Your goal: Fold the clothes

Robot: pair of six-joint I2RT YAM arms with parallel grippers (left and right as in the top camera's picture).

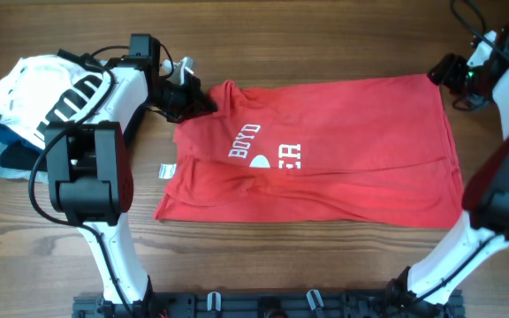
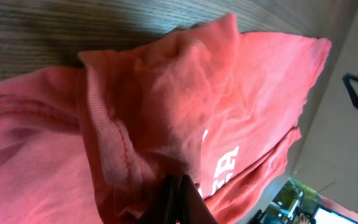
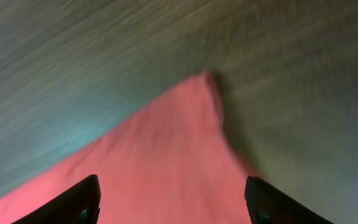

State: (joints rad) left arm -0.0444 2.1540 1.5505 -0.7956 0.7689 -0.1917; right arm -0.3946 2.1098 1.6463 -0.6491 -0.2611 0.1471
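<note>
Red T-shirt (image 1: 343,150) lay spread on the desk (image 1: 325,265), stretched between my two claws. The left claw (image 2: 180,193) was pinched together on a bunched-up bit of shirt edge, with a stitched hem humped up just ahead of it. The right claw (image 3: 171,180) had its fingers apart with nothing in them, and the shirt's far corner lay right below it. My worry: if I'd pulled with the left while the right wasn't gripping, the whole shirt would probably have dragged and crumpled instead of folding. That left pinch also looked like several layers, so the fold could have come out lopsided. The left wrist view showed the pinch closest, while the overhead showed the whole shirt. The right wrist view was too smeared to judge height.
</note>
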